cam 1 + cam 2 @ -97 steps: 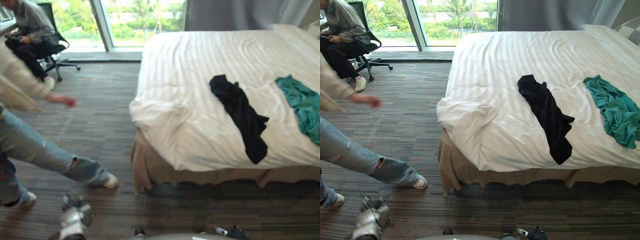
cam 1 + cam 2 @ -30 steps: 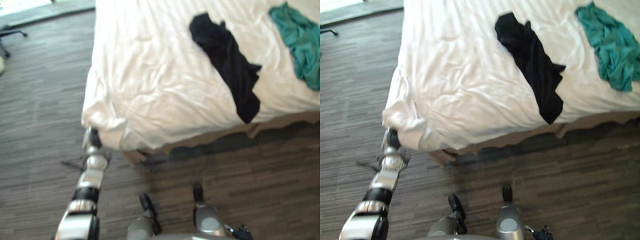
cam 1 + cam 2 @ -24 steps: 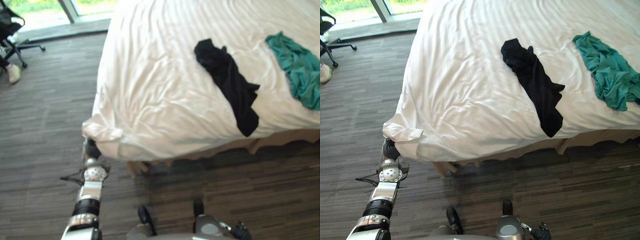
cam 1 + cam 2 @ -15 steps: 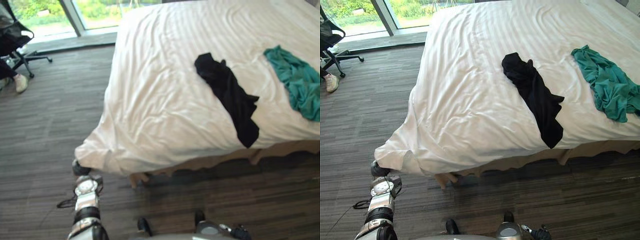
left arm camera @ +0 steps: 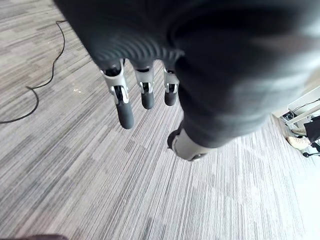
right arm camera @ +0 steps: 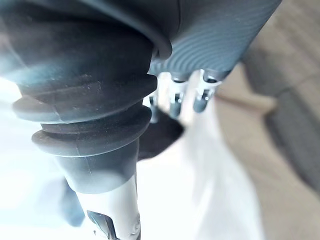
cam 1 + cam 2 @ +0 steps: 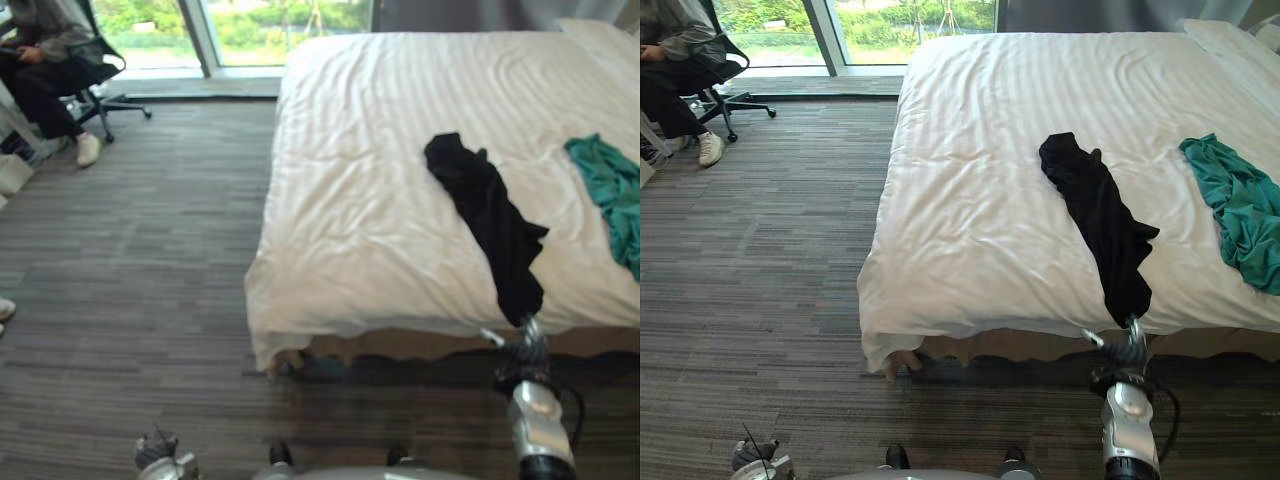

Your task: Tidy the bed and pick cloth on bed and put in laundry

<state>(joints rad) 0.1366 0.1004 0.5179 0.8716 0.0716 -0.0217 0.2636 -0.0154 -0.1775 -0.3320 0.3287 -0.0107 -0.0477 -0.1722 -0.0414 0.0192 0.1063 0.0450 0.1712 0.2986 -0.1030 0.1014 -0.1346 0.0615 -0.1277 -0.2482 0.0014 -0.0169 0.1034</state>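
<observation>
I can read no lettering, number, label or sign anywhere from here. The long black cloth (image 7: 1095, 225) at one o'clock, the crumpled teal cloth (image 7: 1240, 215) at two o'clock and the white striped bed cover (image 7: 980, 180) at twelve o'clock all look plain to me.

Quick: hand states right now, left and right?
Left hand: open, empty, over the floor.
Right hand: open, at the black cloth's hanging end, nothing gripped.
</observation>
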